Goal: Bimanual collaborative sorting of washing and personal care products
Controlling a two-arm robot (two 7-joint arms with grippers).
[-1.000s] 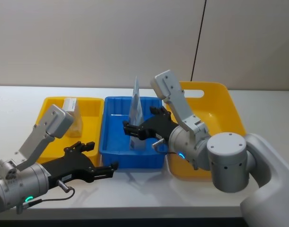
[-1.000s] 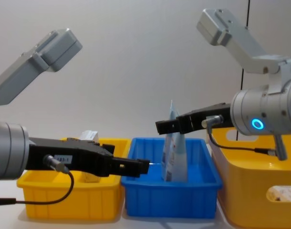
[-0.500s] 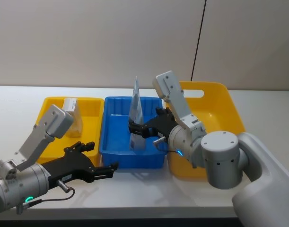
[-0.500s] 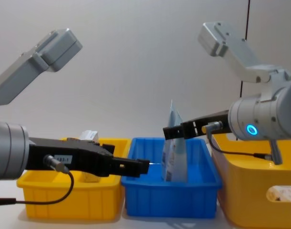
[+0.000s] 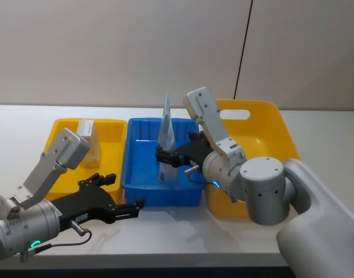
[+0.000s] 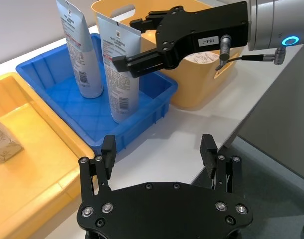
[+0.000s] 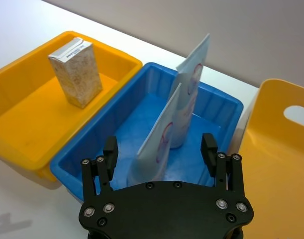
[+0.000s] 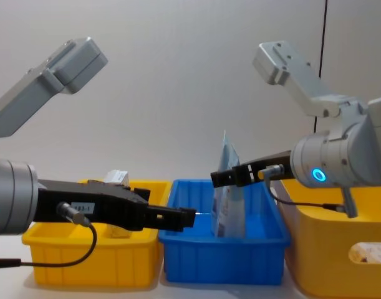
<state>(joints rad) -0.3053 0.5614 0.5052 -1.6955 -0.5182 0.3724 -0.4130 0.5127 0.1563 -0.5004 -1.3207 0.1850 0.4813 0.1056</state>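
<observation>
Two pouches (image 7: 167,130) stand in the blue tray (image 5: 143,186), one pack (image 7: 76,72) in the yellow tray (image 5: 61,128), and with right gripper (image 7: 160,152) jaws wide over the pouches and left gripper (image 6: 159,155) wide too, sorting is still under way.

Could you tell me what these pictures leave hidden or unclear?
- Basket contents: its wall hides them in the chest view; the right arm covers much of its floor in the head view.
- Far pouch: cut off by the top edge in the left wrist view; hidden behind the near pouch in the head view.
- Printing on the beige pack: too small to read.
- Right gripper: open around the near pouch; contact cannot be made out.
</observation>
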